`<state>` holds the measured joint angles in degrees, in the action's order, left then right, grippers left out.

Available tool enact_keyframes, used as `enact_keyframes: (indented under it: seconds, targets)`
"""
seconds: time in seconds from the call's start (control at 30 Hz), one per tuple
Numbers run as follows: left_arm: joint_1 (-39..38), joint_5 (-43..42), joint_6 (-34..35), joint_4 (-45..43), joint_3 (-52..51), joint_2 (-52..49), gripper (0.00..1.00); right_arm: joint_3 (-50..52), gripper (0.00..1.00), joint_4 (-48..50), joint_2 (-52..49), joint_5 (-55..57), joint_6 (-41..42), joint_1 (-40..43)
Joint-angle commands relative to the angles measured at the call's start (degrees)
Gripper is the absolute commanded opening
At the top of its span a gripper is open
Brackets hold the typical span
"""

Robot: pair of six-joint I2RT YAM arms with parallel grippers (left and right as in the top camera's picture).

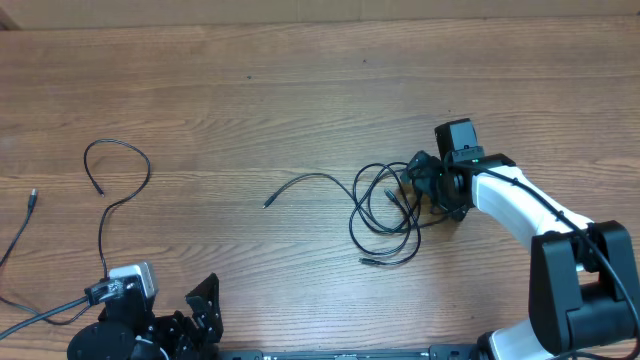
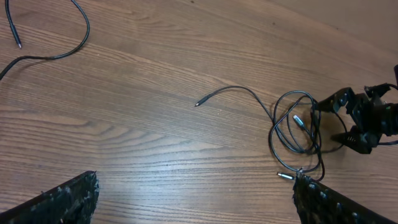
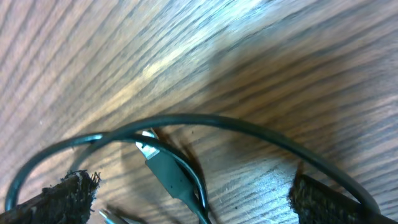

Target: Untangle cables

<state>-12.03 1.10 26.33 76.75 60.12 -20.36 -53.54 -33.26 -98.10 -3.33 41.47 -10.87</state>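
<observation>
While the left gripper sits spread and empty at the near edge of the brown wooden worktop, the right gripper is spread too, at the right side of the tangled thin black cables, one loop lying between its fingers. The tangle lies right of the worktop's middle. A separate thin black cable curls well apart toward the left edge.

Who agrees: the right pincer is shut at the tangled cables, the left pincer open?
Wrong on one count: the right pincer is open, not shut; the right wrist view shows its fingers wide apart at the tangled cables. The left pincer is open.
</observation>
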Motion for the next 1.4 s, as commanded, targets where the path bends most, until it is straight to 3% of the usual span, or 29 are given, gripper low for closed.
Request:
enact_keyframes:
  seconds: [0.0,0.37,0.67,0.83,0.97,1.07,1.13,1.2,1.37]
  targets:
    - [-0.3,0.8,-1.5,0.0,0.0,0.2,0.99,-1.1,1.0,-5.5,-3.0,-1.9,-6.9,0.1]
    - [-0.3,0.8,-1.5,0.0,0.0,0.2,0.99,-24.5,1.0,-30.0,5.3,-1.0,-7.5,0.1]
    - [-0.3,0.8,-1.5,0.0,0.0,0.2,1.0,-24.6,1.0,-40.0,12.7,-1.0,-4.9,0.1]
    - [-0.3,0.8,-1.5,0.0,0.0,0.2,0.99,-17.2,1.0,-36.2,12.2,1.2,0.4,0.1]
    - [-0.3,0.8,-1.5,0.0,0.0,0.2,0.99,-8.4,1.0,-31.6,12.2,10.8,11.3,0.1]
    - [-0.3,0.8,-1.5,0.0,0.0,0.2,0.99,-1.1,1.0,-21.6,12.2,13.6,11.6,0.1]
    - [-0.3,0.8,-1.5,0.0,0.0,0.2,1.0,2.4,0.92,-15.7,12.2,14.5,10.6,0.1]
    - [-0.3,0.8,-1.5,0.0,0.0,0.2,1.0,6.3,0.76,-8.6,12.2,14.7,7.1,0.1]
    - [-0.3,0.8,-1.5,0.0,0.0,0.2,1.0,12.3,0.7,0.2,12.2,15.0,6.0,0.1]
